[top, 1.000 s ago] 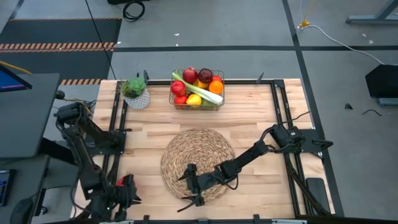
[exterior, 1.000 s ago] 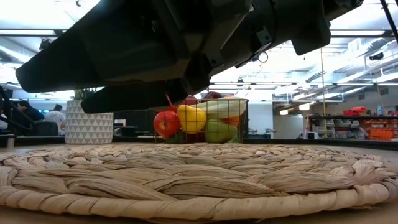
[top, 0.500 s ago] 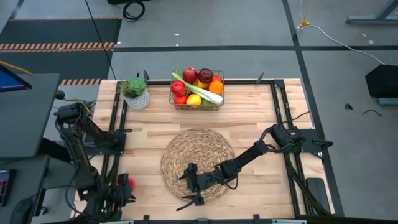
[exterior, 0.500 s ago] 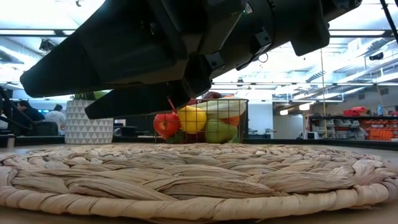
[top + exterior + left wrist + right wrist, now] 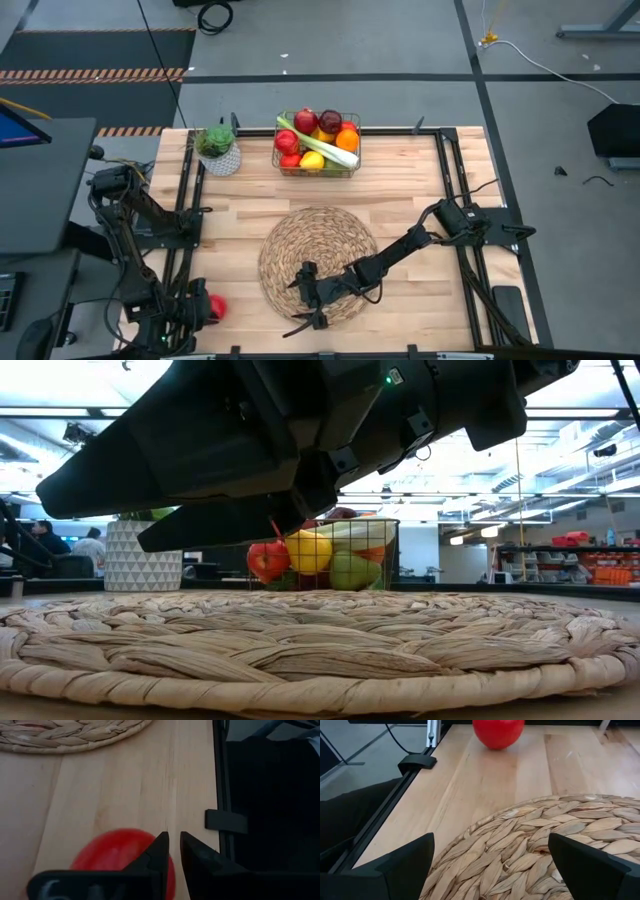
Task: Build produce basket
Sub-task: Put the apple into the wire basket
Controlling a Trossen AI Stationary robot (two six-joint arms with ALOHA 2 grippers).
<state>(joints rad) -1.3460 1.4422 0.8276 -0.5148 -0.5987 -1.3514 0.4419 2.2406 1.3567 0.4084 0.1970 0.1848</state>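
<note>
At the desk's near left corner I see my left gripper with fingers almost together and nothing between them, a red apple just beside it. My right gripper hovers over the straw mat, fingers spread wide. The basket of produce sits at the far edge.

Round woven straw mat mid-table, directly under the right gripper, flat on the wooden tabletop. White patterned pot with green plant at the far edge, well away from both grippers. Black rail frame along the table sides. People seated in the room behind.
</note>
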